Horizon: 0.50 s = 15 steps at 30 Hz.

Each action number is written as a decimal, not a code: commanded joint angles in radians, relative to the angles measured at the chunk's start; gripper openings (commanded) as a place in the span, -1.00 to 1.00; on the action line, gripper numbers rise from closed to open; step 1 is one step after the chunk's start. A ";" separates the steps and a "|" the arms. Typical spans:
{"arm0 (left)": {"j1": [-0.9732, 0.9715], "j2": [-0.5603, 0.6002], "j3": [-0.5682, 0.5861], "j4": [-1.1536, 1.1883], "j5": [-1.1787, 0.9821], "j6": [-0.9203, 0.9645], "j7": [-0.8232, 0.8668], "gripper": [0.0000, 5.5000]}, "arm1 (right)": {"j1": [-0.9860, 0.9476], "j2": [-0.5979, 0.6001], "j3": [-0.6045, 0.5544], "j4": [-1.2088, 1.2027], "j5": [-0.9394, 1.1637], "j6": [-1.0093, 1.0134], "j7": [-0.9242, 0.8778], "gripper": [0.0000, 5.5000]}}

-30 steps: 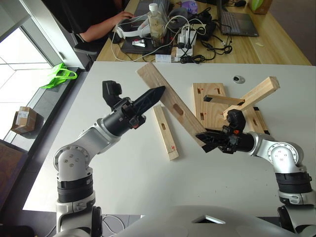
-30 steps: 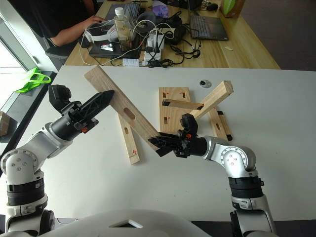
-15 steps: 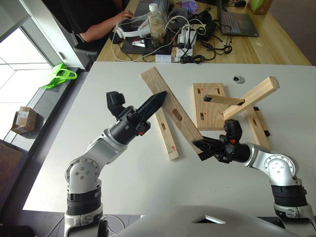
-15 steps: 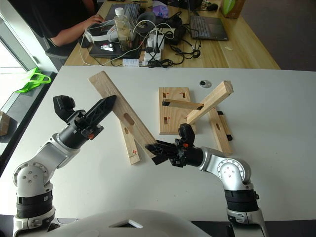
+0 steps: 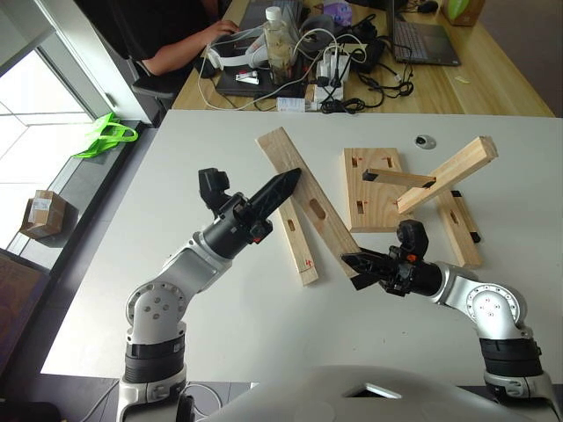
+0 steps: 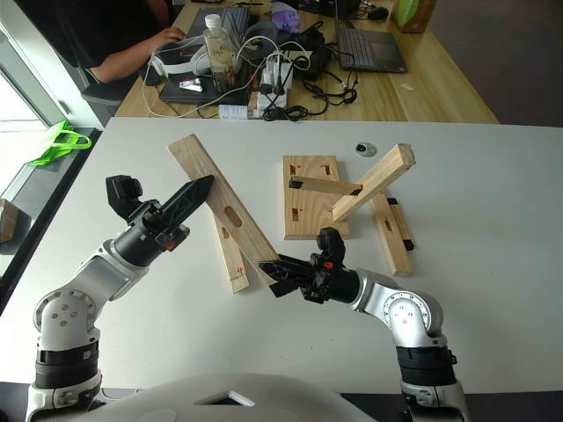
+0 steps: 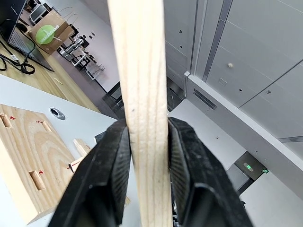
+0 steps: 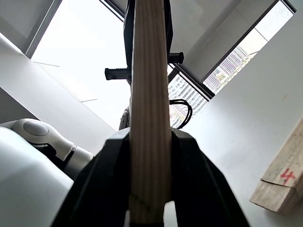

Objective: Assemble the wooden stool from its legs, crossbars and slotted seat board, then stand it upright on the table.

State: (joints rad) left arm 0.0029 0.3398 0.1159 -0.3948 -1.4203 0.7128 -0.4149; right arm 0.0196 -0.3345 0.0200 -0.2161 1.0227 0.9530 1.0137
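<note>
Both the left gripper and right gripper were clamped on the long pale slotted wooden plank mid-carry; guessing it needed lining up next.

The white tabletop before me carries a slotted bar lying flat, the seat board to its right, a second bar beyond, and a small disc farther back
</note>
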 commanded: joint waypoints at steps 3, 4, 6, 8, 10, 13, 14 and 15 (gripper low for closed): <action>-0.017 0.022 -0.060 0.010 0.045 0.063 -0.040 -0.56 | -0.077 0.012 -0.020 0.038 -0.044 -0.055 -0.041 -0.63; -0.017 0.022 -0.060 0.010 0.048 0.063 -0.042 -0.56 | -0.080 0.011 -0.021 0.042 -0.045 -0.056 -0.040 -0.63; -0.020 0.024 -0.061 0.013 0.052 0.064 -0.047 -0.56 | -0.085 0.012 -0.022 0.047 -0.047 -0.058 -0.038 -0.63; -0.021 0.026 -0.061 0.012 0.054 0.065 -0.049 -0.56 | -0.086 0.012 -0.023 0.049 -0.050 -0.059 -0.034 -0.63; -0.020 0.027 -0.060 0.012 0.056 0.066 -0.052 -0.56 | -0.085 0.011 -0.023 0.050 -0.053 -0.060 -0.030 -0.63; -0.020 0.028 -0.059 0.014 0.057 0.070 -0.056 -0.56 | -0.087 0.012 -0.023 0.051 -0.057 -0.060 -0.026 -0.63; -0.021 0.028 -0.058 0.016 0.052 0.072 -0.057 -0.56 | -0.087 0.012 -0.024 0.051 -0.057 -0.060 -0.026 -0.63; -0.023 0.028 -0.056 0.019 0.048 0.073 -0.056 -0.56 | -0.087 0.012 -0.024 0.051 -0.057 -0.060 -0.026 -0.63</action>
State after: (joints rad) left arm -0.0279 0.3474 0.1162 -0.3630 -1.3867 0.7123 -0.4447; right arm -0.0114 -0.3328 0.0198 -0.1778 0.9929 0.9364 1.0378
